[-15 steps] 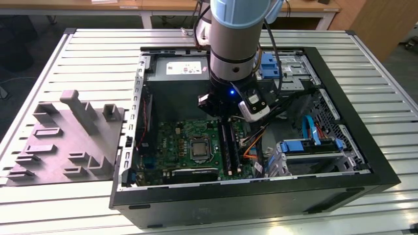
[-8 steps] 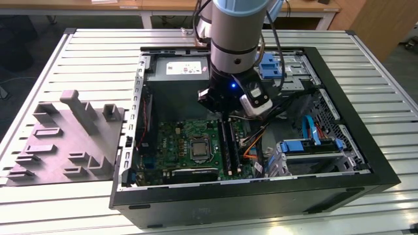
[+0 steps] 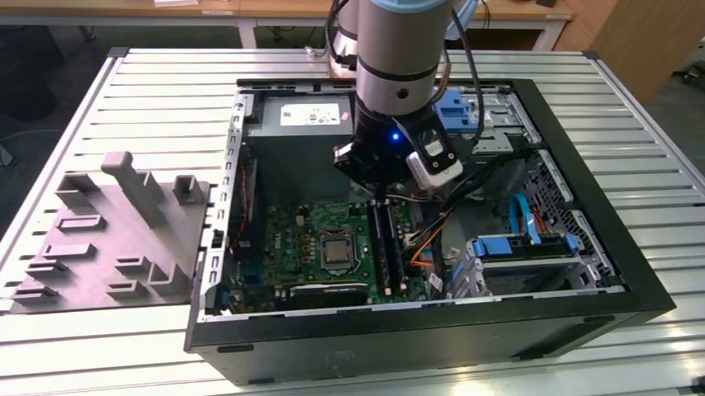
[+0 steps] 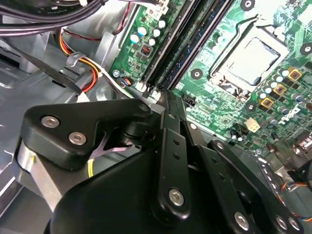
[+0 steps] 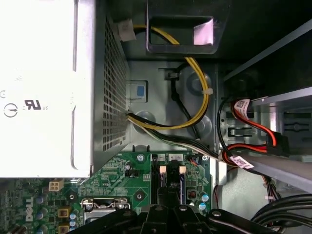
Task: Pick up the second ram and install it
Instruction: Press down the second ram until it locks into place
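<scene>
The gripper (image 3: 380, 191) sits low over the motherboard (image 3: 297, 239), at the slots' (image 3: 385, 243) end. Its fingers look pressed together. 2 rams (image 4: 187, 36) sit seated in the slots.

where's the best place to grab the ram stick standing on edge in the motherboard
Pinch the ram stick across its two flat faces near the middle of its exposed long edge, coming straight in from the case's open side. It stands on edge on the motherboard, with a neighbouring slot close alongside, so only that edge looks reachable.
</scene>
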`<state>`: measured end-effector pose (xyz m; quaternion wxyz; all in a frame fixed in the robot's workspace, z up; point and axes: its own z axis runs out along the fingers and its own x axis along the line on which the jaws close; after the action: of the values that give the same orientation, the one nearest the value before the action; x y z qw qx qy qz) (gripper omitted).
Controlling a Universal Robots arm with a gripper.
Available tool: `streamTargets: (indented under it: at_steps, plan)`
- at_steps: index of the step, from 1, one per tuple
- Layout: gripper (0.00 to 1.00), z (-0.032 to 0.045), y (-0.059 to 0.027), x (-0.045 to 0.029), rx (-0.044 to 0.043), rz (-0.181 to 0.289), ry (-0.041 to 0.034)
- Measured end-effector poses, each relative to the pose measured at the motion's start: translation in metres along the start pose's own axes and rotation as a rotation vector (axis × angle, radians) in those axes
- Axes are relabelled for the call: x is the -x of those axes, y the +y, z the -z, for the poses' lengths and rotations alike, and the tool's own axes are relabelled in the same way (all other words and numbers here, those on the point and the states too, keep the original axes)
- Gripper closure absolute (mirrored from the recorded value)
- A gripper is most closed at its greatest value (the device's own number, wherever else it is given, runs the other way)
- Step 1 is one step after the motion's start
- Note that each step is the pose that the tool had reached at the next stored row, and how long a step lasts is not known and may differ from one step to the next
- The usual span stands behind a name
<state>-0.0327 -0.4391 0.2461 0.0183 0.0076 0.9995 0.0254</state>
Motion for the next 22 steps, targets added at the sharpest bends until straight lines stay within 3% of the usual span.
streamTargets:
  at_steps: [7,22]
  plan:
    - [0.9,0.0007,-0.0115,-0.0009,-0.0003,0.0,0.0]
    - [0.9,0.0028,-0.0556,-0.0009,-0.0011,0.0,0.0001]
